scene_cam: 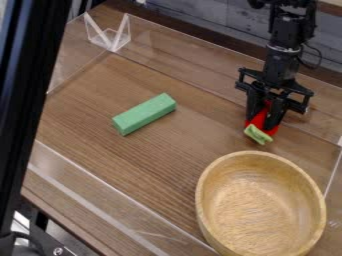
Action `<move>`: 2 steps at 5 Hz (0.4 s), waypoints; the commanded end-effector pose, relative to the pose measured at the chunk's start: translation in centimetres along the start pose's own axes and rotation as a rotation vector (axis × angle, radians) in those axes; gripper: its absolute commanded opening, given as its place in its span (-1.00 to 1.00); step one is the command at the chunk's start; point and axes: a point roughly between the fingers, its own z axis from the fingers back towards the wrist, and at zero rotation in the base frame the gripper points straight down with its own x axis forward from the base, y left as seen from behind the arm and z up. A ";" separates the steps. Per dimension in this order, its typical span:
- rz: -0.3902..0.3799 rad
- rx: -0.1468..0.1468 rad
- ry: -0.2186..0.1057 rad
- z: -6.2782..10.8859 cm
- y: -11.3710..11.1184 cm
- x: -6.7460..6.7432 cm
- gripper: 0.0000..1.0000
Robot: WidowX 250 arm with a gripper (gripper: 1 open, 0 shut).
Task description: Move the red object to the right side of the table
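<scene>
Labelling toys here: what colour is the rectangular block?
The rectangular block is green, seen in the camera view.

A brown wood-grain table (181,150) carries a green block (144,114) lying at an angle, a round light wooden bowl (261,208) well apart from it, and a clear angular piece (108,33) near one corner.

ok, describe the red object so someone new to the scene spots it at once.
Start from the big round light wooden bowl at the picture's bottom right. Just above it on the brown wood-grain tabletop, under the black robot hand, is the small red toy with a yellow-green end. It's the only red thing; the rectangular block is all green.
</scene>
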 end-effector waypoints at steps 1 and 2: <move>-0.100 -0.017 -0.024 -0.6 -3.8 0.6 -1.00; -0.104 -0.020 -0.024 -0.6 -4.0 0.5 -1.00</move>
